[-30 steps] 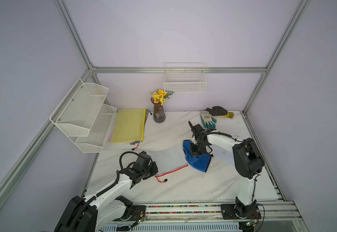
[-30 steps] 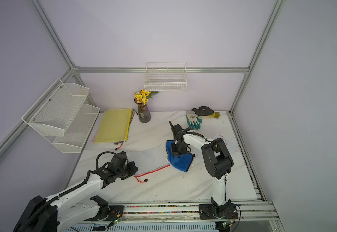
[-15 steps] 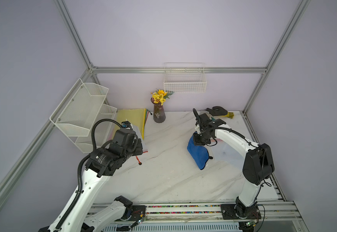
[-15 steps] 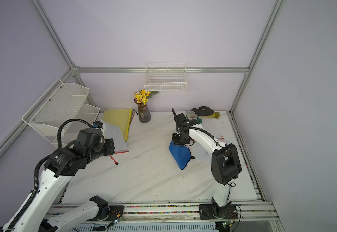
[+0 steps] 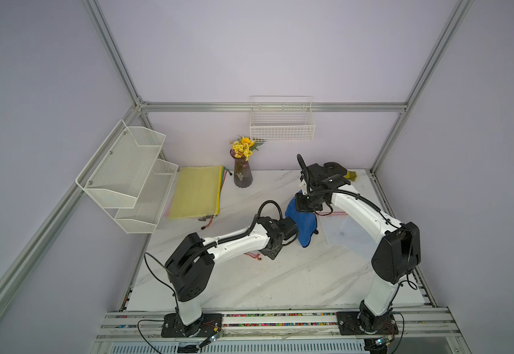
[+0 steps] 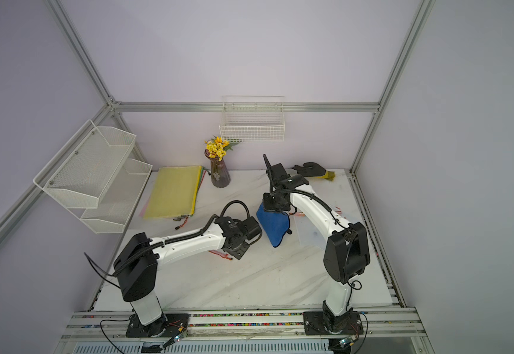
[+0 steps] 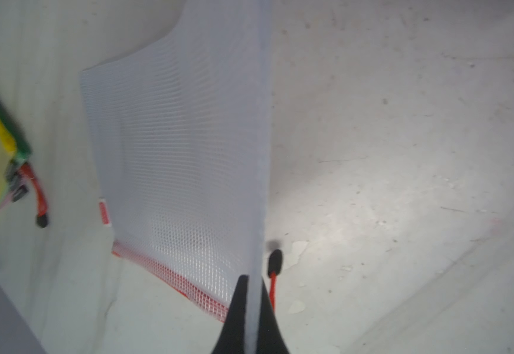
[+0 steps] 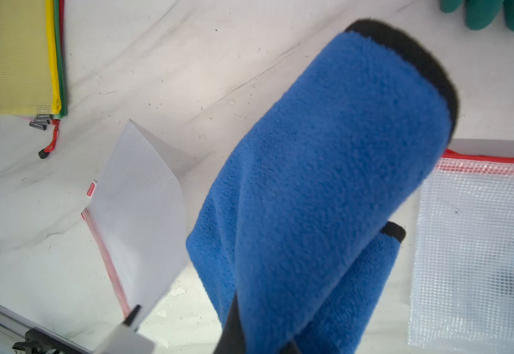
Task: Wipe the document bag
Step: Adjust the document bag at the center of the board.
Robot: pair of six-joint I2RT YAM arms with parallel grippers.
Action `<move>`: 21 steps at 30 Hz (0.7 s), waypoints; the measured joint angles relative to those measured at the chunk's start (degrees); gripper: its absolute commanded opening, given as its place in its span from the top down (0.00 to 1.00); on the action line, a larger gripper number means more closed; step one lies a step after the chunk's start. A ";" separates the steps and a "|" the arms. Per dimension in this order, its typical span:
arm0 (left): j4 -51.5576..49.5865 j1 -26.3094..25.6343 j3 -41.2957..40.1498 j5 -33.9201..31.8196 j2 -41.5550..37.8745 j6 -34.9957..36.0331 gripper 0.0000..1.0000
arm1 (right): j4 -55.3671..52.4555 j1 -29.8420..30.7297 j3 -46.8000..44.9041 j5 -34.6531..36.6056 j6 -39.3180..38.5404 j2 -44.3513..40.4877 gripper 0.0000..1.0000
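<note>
My left gripper [image 7: 252,279] is shut on the edge of a white mesh document bag [image 7: 182,147] with a red zip; the bag hangs tilted just above the table. In both top views the left arm hides most of that bag, and only its red zip cord [image 5: 253,255] shows beside the left gripper [image 5: 272,252]. My right gripper [image 8: 261,337] is shut on a blue cloth [image 8: 326,184] with black trim, held above the table next to the left wrist [image 6: 246,230]. A second clear document bag [image 8: 476,245] [image 5: 346,233], with a dark smudge, lies flat under the right arm.
A stack of yellow bags [image 5: 199,191] lies at the back left beside a vase of yellow flowers [image 5: 242,171]. White mesh shelves [image 5: 126,171] hang on the left wall and a wire basket [image 5: 281,128] on the back wall. Gloves [image 6: 310,170] lie at the back right.
My left arm has swung from the left side near the yellow bags down to the table's middle, carrying the mesh bag. The right gripper with the blue cloth has risen.
</note>
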 measured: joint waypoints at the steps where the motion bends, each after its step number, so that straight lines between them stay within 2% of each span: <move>1: 1.73 -0.66 0.09 1.86 1.31 -0.04 0.98 | -0.02 -0.02 -0.15 0.17 0.00 -0.07 1.00; 2: 2.99 -1.05 0.17 3.34 2.10 -0.11 0.92 | -0.20 -0.02 -0.15 0.33 0.00 -0.09 1.00; 3: 4.46 -1.40 0.17 5.09 2.78 -0.11 0.77 | -0.26 -0.02 -0.15 0.57 0.00 -0.17 1.00; 4: 5.92 -1.62 0.15 7.04 3.32 -0.22 0.58 | -0.26 -0.02 -0.20 0.63 -0.02 -0.26 1.00; 5: 6.97 -1.77 0.15 8.55 3.61 -0.57 0.48 | -0.24 -0.02 -0.26 0.63 -0.04 -0.39 1.00; 7: 9.44 -1.84 -0.02 11.74 3.85 -1.36 0.36 | -0.31 -0.02 -0.48 0.63 -0.17 -0.70 1.00; 9: 11.32 -1.84 -0.04 13.94 3.82 -1.95 0.29 | -0.24 -0.02 -0.63 0.61 -0.26 -0.74 1.00; 14: 15.02 -1.44 -1.75 16.17 2.40 -4.61 0.29 | -0.28 -0.02 -1.29 -0.24 -0.55 -0.74 1.00; 17: 16.83 0.83 -6.60 16.11 -3.02 -8.81 0.47 | -0.28 0.61 -1.27 -0.81 -1.05 -0.74 1.00; 19: 18.93 5.22 -11.96 16.65 -9.07 -12.74 0.65 | -0.37 1.73 -1.11 -1.03 -1.49 -0.74 1.00; 21: 20.50 11.30 -16.28 16.65 -13.90 -15.43 0.66 | -0.76 3.87 -0.28 -1.31 -1.68 -0.55 1.00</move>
